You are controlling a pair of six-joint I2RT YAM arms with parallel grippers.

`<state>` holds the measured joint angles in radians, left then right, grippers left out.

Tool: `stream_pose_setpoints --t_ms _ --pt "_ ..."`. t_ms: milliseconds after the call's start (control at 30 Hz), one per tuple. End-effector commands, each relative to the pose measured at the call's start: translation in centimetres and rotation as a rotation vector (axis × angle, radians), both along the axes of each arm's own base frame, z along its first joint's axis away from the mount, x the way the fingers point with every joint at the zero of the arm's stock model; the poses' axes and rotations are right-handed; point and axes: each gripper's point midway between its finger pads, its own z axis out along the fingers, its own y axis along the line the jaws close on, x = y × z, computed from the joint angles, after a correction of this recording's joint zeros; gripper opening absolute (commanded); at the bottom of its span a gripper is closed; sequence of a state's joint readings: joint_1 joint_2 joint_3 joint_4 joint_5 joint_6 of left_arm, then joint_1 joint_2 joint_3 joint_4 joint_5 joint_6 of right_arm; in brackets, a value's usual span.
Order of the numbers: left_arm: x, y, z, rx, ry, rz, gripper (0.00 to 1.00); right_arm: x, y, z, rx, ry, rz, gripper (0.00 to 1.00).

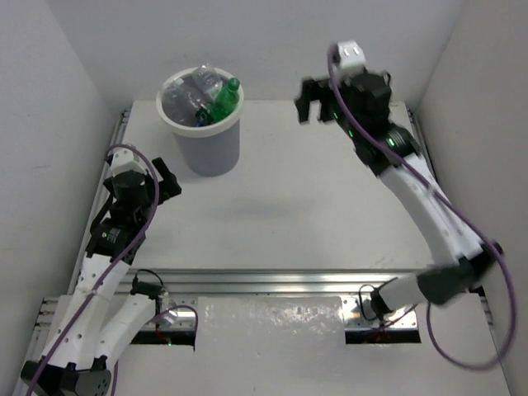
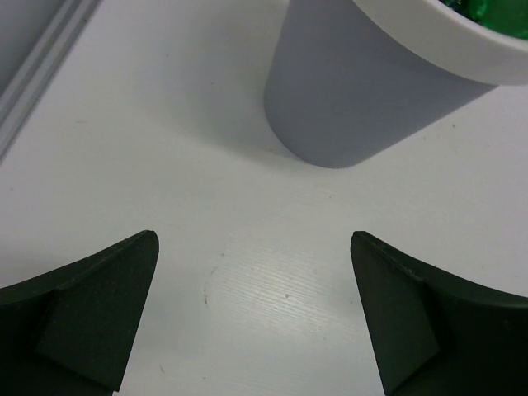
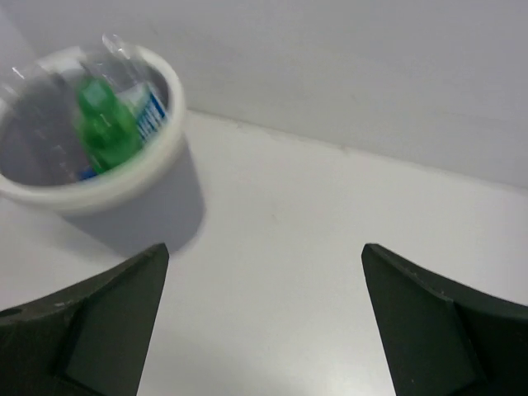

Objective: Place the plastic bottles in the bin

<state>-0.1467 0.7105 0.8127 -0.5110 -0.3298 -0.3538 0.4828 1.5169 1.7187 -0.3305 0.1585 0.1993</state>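
Observation:
The grey-lavender bin point(image 1: 208, 144) with a white rim stands at the back left of the table. It holds several plastic bottles: clear ones point(image 1: 188, 95) and a green one point(image 1: 224, 97) that sticks up at its right side. The bin also shows in the left wrist view point(image 2: 363, 99) and in the right wrist view point(image 3: 124, 186), where the green bottle point(image 3: 106, 125) is blurred. My left gripper point(image 1: 172, 181) is open and empty, well above the table to the left of and nearer than the bin. My right gripper point(image 1: 313, 103) is open and empty, raised to the right of the bin.
White walls close in the table at the left, back and right. A metal rail point(image 1: 272, 280) runs across the near side, with a crinkled white sheet point(image 1: 272, 326) in front of it. A purple cable point(image 1: 470, 247) hangs along the right arm.

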Motion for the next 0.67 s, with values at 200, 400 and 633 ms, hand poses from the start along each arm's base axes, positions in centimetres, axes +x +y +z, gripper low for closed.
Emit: stream_pose_setpoints --t_ms 200,400,633 --pt "-0.6 1.6 2.0 0.015 -0.061 0.089 1.0 -16.3 -11.5 -16.1 -0.083 0.288 -0.22 0.99" --pt "-0.9 -0.2 1.3 -0.029 -0.131 -0.016 1.0 -20.8 -13.7 -18.2 -0.089 0.301 -0.21 0.99" --pt "-1.2 -0.6 1.3 -0.027 -0.134 -0.038 1.0 -22.6 -13.5 -19.3 -0.036 0.328 -0.18 0.99"
